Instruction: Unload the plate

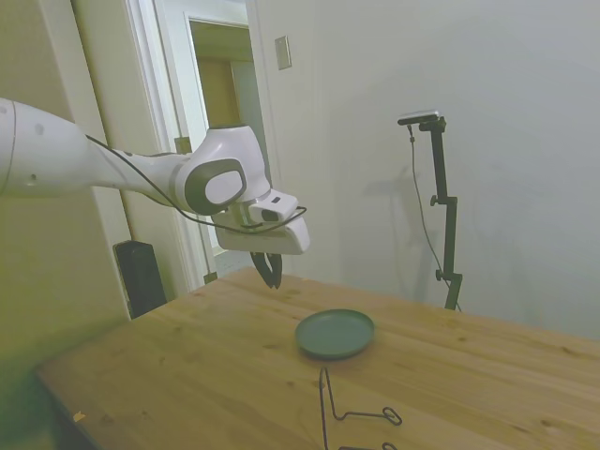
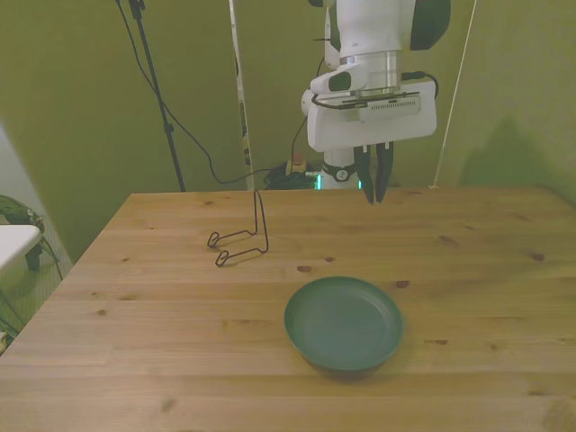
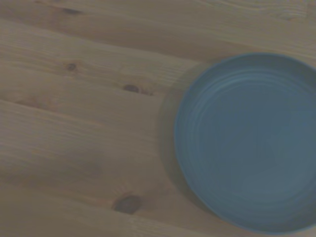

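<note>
Nearly closed and empty, the hand [image 2: 373,187] hung high; the plate [image 2: 343,323] looked stiff, smooth, breakable, best pinched at its rim.

Pale walls [image 1: 394,66], open white doorway [image 1: 220,122], perhaps a hallway beyond.

The round, matte grey-green dinner plate [image 2: 343,322] lies flat and right side up on the wooden table [image 2: 135,297], resting on its base with its shallow raised rim turned upward. It holds nothing; the inner surface is bare and shows faint concentric rings in the wrist view [image 3: 247,143]. In the front view it sits toward the table's near edge, a little to the front view's right of the middle, well clear of every corner. In the side view the plate [image 1: 335,333] lies near the table's middle, nothing touching it.
</note>
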`<state>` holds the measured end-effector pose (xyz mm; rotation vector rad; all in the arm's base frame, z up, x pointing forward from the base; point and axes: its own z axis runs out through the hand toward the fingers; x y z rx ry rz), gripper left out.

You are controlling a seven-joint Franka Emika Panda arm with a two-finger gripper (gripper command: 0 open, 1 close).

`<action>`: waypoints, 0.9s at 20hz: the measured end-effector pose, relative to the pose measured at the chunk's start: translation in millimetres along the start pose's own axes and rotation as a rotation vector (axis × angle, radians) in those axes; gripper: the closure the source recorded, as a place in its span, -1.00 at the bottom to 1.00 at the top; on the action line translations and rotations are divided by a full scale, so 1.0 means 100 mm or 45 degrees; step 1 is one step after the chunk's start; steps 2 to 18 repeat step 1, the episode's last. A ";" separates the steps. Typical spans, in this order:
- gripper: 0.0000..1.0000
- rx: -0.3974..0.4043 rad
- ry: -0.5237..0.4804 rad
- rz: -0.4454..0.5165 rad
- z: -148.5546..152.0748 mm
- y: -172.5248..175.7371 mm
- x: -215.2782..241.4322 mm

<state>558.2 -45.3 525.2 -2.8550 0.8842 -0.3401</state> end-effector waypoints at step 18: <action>-1.00 0.001 0.000 0.001 -0.01 0.01 -0.02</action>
